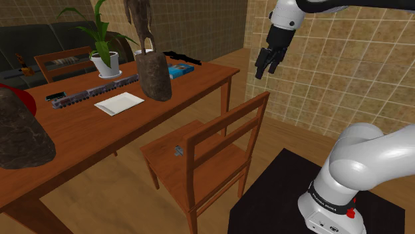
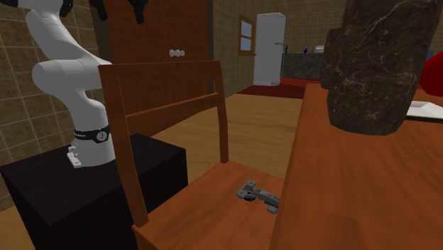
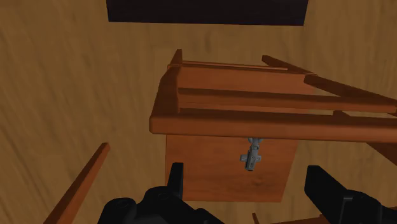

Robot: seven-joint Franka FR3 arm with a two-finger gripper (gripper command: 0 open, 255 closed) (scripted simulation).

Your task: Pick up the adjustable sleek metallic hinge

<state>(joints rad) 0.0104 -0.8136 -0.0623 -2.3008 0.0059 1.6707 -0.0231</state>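
Open gripper (image 1: 266, 64) hovers over chair (image 1: 219, 143).
Shoulder view: hinge (image 1: 178, 151) a grey speck on the seat, at gripper's seven o'clock; second exterior view reveals its jointed shape (image 2: 257, 194).

A wooden table (image 1: 86, 129) and chair (image 1: 229, 119) stand on a wood floor (image 1: 113, 193) before tan tiled walls (image 1: 346, 73). A dark sofa (image 1: 40, 36) sits beyond; a white fridge (image 2: 268, 46) stands by a window (image 2: 245, 35)

**Counts by kind.** Hinge (image 1: 178, 151): one, grey. Wooden chairs: two, one near (image 1: 163, 163) and one at the table's far left (image 1: 63, 54). Table (image 1: 199, 81): one. Dark rock-like blocks: two, one mid-table (image 1: 154, 78) and one near left (image 1: 20, 136). Potted plant (image 1: 105, 61), white sheet (image 1: 120, 103), blue book (image 1: 178, 71), gripper (image 1: 265, 73): one each.
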